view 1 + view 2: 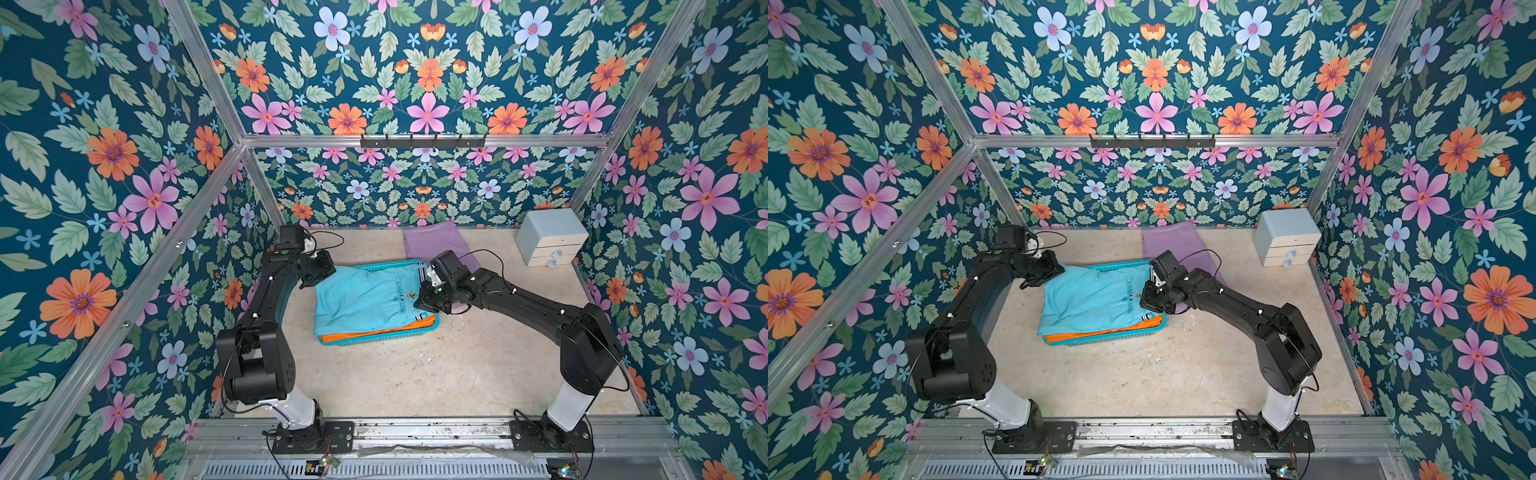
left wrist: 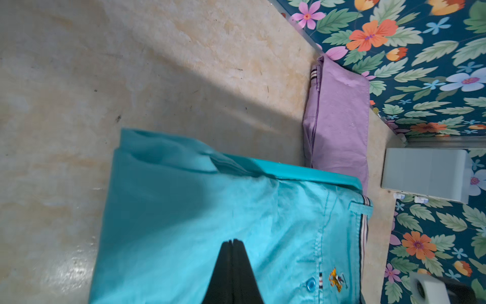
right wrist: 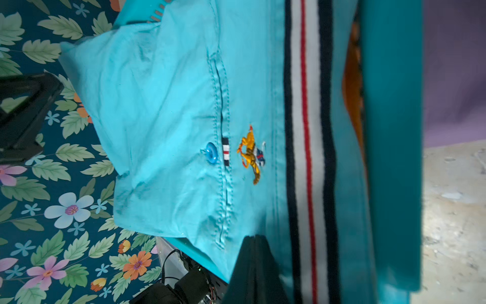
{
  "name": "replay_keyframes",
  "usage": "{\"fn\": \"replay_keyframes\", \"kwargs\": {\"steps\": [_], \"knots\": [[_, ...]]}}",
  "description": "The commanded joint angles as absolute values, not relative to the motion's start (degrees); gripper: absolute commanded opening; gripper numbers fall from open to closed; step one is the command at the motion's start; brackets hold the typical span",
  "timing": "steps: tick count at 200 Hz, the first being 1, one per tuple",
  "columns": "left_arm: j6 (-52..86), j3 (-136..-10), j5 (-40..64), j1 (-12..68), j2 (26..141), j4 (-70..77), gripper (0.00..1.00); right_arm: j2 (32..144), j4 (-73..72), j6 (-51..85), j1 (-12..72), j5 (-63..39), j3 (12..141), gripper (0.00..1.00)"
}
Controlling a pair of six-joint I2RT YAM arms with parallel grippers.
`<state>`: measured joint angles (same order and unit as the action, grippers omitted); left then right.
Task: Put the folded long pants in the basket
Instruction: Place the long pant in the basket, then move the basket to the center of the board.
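Over basket (image 1: pixel 365 341), both arms bent inward; left tool (image 2: pixel 231 241), right tool (image 3: pixel 253 239) each pressed together at turquoise pants (image 1: pixel 365 297).

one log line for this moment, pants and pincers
basket: turquoise pants on orange pants | table: lilac pants behind basket | left pincer: shut, over turquoise pants | right pincer: shut, over turquoise pants

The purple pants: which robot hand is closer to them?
Right. The right gripper is at the basket edge next to the purple pants; the left gripper is across the basket, farther off.
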<state>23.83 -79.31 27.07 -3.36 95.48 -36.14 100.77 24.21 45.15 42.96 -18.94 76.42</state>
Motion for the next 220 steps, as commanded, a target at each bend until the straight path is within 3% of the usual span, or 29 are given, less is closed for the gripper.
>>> {"fn": "replay_keyframes", "kwargs": {"steps": [1,49,85,99,119,138,152,170,191,220], "knots": [[24.06,-81.15,26.81,-3.46,99.23,-33.81,0.0,100.54,22.54,44.08,42.93,-17.26,73.43,0.01],[23.75,-81.49,23.13,-3.85,105.61,-33.13,0.0,100.82,22.14,39.93,42.36,-14.7,67.2,0.0],[23.21,-81.17,23.63,-5.65,105.14,-33.66,0.0,98.54,21.26,39.14,40.24,-18.44,68.3,0.0],[23.12,-82.8,24.55,-5.79,102.85,-33.82,0.06,96.83,22.2,37.9,39.22,-20.29,70.56,0.13],[23.5,-85.63,25.32,-5.72,98.67,-34.32,0.32,92.42,22.31,38.72,36.14,-22.27,71.39,0.43],[24.38,-86.66,26.84,-5.77,94.73,-34.37,0.46,88.67,22.57,39.83,32.29,-19.67,69.73,0.53],[24.95,-86.53,28.71,-5.8,92.61,-34.37,0.49,89.06,25.37,40.1,29.15,-17.89,69.8,0.58],[25.8,-85.24,32.17,-5.73,89.88,-33.92,0.51,93.34,31.61,39.4,27.12,-16.07,73.15,0.58],[27.22,-81.57,34.42,-5.79,85.45,-31.89,0.53,100.69,36.29,37.61,27.12,-12.01,77.98,0.47],[27.48,-77.54,34.71,-5.71,81.42,-31.89,0.54,108.5,35.07,37.43,29.05,-13.72,83.54,0.31]]}}
